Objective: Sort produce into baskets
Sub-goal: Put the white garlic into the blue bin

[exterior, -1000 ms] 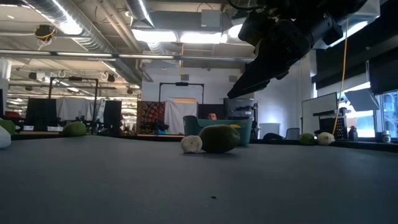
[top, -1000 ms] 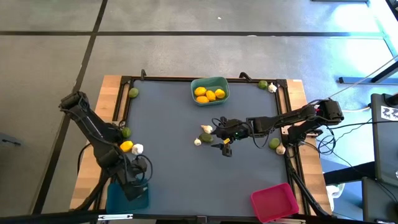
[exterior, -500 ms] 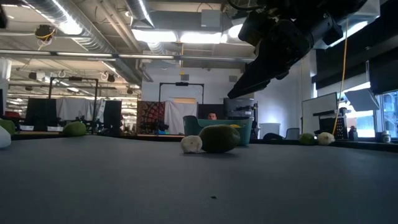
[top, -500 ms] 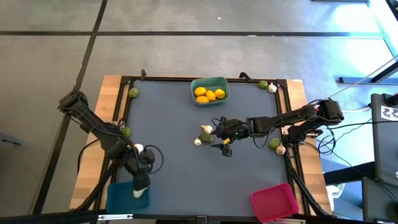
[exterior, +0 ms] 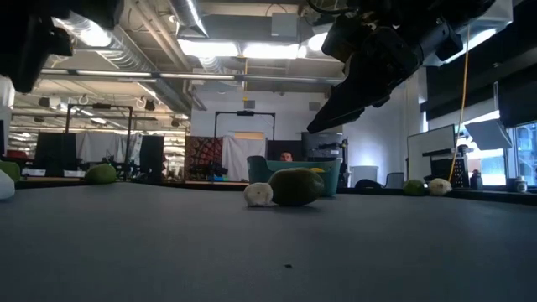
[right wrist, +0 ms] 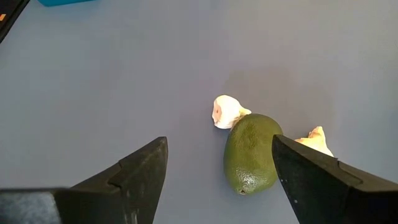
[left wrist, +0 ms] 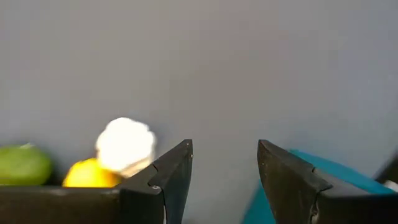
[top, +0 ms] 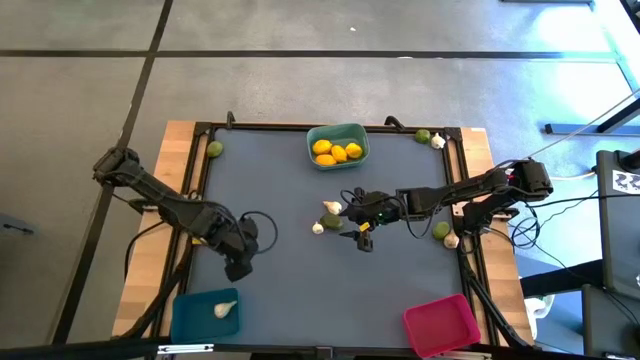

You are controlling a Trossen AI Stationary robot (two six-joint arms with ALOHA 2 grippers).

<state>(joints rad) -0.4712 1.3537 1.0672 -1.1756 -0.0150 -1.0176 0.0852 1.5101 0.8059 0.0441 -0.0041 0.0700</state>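
My left gripper (top: 239, 268) (left wrist: 224, 146) hangs open over bare mat, just beyond the blue basket (top: 204, 316), which holds one garlic bulb (top: 223, 309). Its wrist view shows a garlic bulb (left wrist: 125, 145), a lemon (left wrist: 91, 176) and a lime (left wrist: 23, 164) lying together on the mat. My right gripper (top: 349, 222) (right wrist: 221, 139) stands open and slanting down above a lime (right wrist: 250, 153) at mid-table. Two garlic bulbs (right wrist: 227, 112) (right wrist: 313, 139) lie against that lime. The teal basket (top: 340, 131) at the far edge holds four lemons (top: 337, 151). The pink basket (top: 440, 322) stands near right.
Loose produce lies on the table's frame: a lime (top: 214, 149) far left, a lime (top: 423, 136) with garlic (top: 438, 142) far right, a lime (top: 441, 231) with garlic (top: 451, 241) at the right edge. Bare mat lies between the arms.
My left gripper has swung from above the blue basket toward the table's far edge and a little to the right, turning as it went. The garlic bulb it was covering now shows lying in the blue basket. My right arm has kept still.
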